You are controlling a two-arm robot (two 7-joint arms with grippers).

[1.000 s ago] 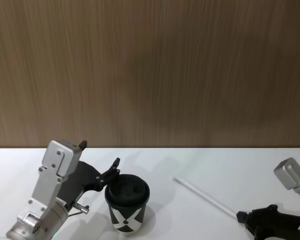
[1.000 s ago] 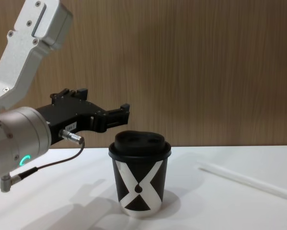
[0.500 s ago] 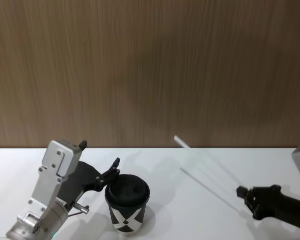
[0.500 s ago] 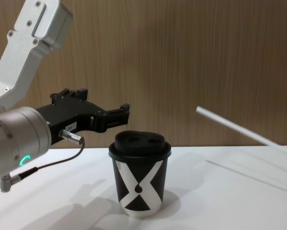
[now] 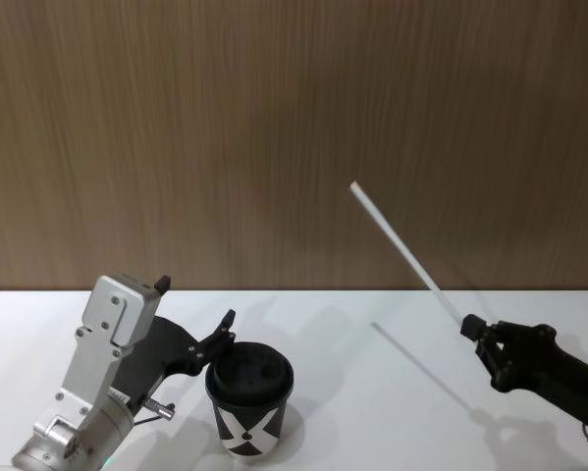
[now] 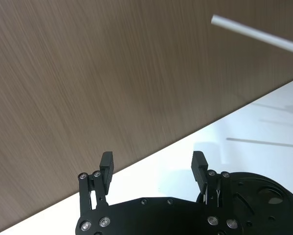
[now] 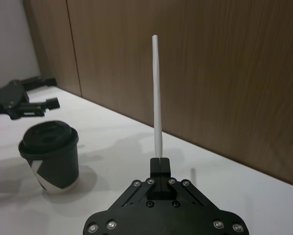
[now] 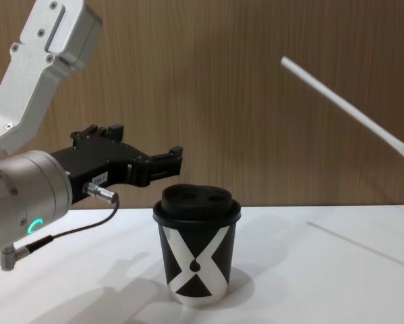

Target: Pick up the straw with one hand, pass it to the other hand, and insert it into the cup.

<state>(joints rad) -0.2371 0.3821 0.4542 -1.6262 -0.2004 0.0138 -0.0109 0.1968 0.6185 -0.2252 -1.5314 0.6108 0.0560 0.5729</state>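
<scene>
The right gripper [image 5: 469, 329], low in the head view at about 4 o'clock, is clenched on the bottom end of the straw [image 5: 401, 245], which is clear of the table [image 5: 372, 392] and slants up toward 11 o'clock against the wooden wall [image 5: 274, 128]. The cup [image 5: 248, 397] stands upright on the table at about 7 o'clock, lid on, well apart from the straw. The left gripper [image 5: 196, 300] hangs just beside the cup at its 10 o'clock, fingers spread with nothing between them.

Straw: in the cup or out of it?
Out. The right gripper is shut on one end of the straw, holding it slanted in the air, apart from the cup.
</scene>
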